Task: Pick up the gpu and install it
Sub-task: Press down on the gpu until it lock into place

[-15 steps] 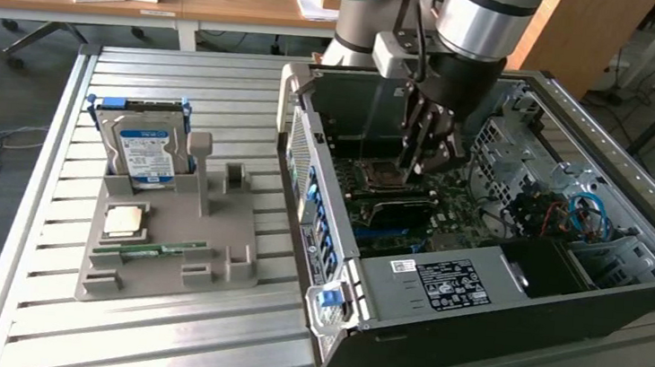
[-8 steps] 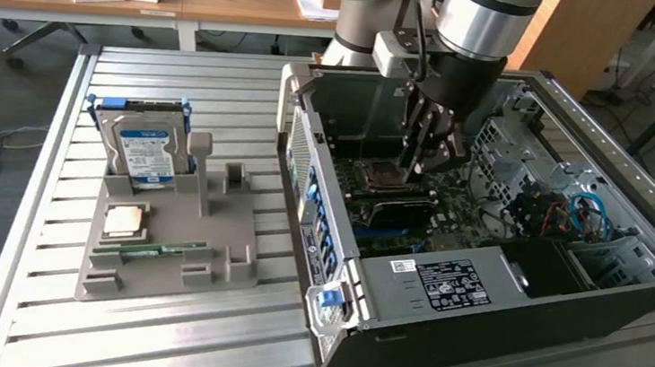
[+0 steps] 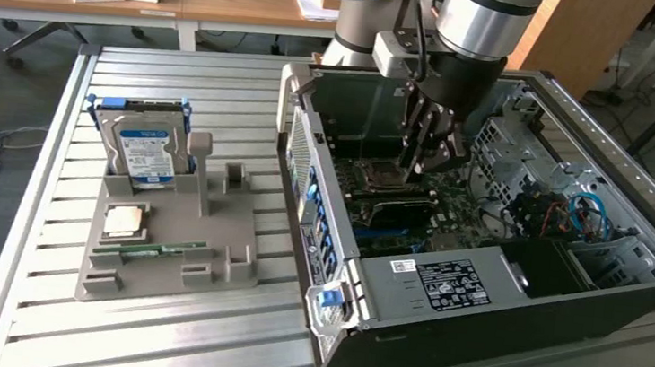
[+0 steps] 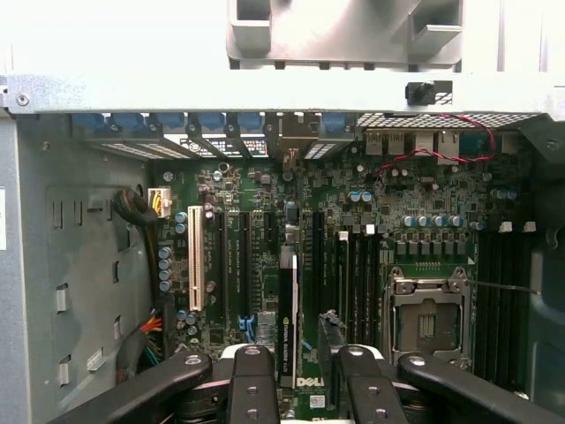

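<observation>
- Exterior view: the gripper (image 3: 427, 148) hangs inside the open computer case (image 3: 605, 291), which lies on its side at the bench's (image 3: 38, 318) far edge towards the exterior view's right, low over the motherboard (image 3: 403, 213).
- Wrist view: the gpu (image 4: 289, 309) stands on edge between the fingers (image 4: 254, 389), a thin dark card seen from above, with its pale bracket end towards the case's rear slot openings (image 4: 291, 146). The fingers are open and clear of the card.
- The card sits in line with one of the long black expansion slots (image 4: 238, 265), some way to the right of the white slot (image 4: 196, 256). Whether its edge connector is already pressed home or only resting on the slot mouth cannot be told.
- Judging by this, the pick-up is done and the work is at the install step: the card is in the case at the slot and already released.
- On the grey parts holder (image 3: 171, 250) near the middle of the bench, the hard drive (image 3: 144, 152) stands upright in its cradle, and a processor (image 3: 126, 218) and a green memory stick (image 3: 153, 248) lie in their places. The upright cradle next to the drive holds nothing.
- The CPU socket (image 4: 426, 322) on the board is open and bare.
</observation>
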Controlling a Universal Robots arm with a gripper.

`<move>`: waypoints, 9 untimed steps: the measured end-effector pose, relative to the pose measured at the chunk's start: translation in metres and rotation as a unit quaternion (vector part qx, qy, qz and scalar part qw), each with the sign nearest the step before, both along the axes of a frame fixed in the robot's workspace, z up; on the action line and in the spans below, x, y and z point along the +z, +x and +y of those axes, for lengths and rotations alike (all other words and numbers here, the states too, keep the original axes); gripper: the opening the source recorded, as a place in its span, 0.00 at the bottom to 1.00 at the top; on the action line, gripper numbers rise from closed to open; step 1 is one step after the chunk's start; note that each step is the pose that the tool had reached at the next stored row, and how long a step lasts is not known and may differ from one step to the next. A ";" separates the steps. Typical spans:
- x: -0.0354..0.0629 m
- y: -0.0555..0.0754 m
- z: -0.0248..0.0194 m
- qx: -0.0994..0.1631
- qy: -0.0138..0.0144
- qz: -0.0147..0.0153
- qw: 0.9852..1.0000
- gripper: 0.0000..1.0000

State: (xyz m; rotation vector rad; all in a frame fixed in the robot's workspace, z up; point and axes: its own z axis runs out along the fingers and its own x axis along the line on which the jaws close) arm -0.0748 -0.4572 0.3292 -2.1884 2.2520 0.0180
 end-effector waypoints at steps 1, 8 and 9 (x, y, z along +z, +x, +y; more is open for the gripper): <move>0.0000 0.000 0.0000 0.000 0.000 0.000 1.000 0.32; 0.0000 0.000 0.0000 0.000 0.000 0.000 1.000 0.11; 0.0000 0.000 0.0000 0.000 0.000 0.000 1.000 0.11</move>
